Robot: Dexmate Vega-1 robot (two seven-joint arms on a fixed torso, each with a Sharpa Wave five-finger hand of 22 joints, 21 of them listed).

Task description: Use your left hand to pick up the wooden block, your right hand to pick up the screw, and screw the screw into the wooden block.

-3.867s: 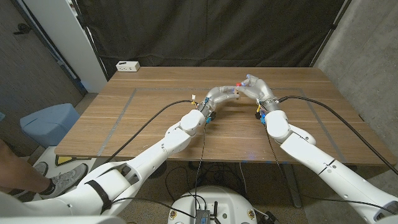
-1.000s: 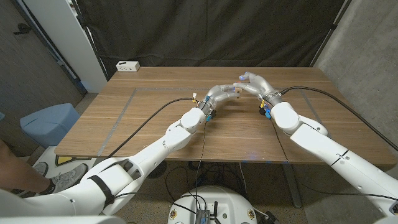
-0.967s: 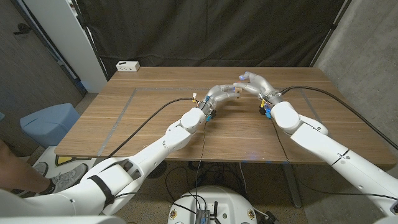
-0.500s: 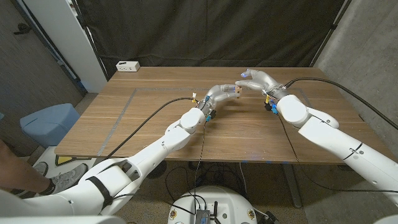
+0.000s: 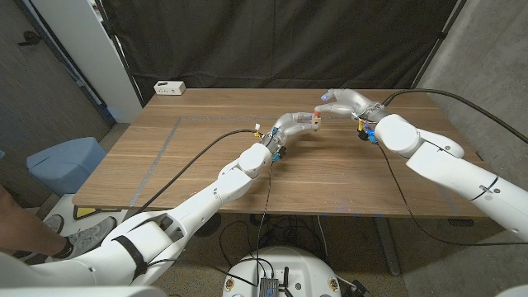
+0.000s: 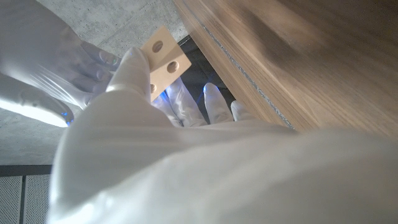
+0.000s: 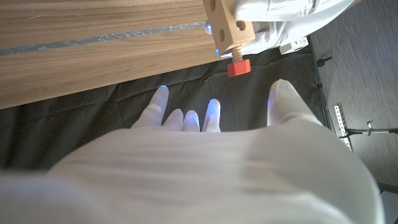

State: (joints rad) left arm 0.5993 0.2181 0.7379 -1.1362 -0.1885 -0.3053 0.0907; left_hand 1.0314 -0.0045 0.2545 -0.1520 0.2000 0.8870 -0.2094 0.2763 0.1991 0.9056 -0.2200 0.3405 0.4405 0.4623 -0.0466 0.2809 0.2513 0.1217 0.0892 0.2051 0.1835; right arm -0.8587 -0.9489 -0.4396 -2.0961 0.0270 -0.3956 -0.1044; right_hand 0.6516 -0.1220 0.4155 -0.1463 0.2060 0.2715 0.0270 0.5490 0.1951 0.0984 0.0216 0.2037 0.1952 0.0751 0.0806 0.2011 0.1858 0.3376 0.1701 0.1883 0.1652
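Wood grain of the table (image 5: 206, 157) runs beneath both our arms, with black curtain behind. Nearest, our left hand (image 5: 290, 125) grips the wooden block (image 5: 314, 122), lifted off the table. Just beyond, the red screw (image 7: 237, 66) already sits in the block's end, head standing proud. Our right hand (image 5: 346, 101) is beside it with fingers spread, holding nothing. We judge the screw only partly driven: we should pinch the head squarely, turn without side-load, and keep the block steady.
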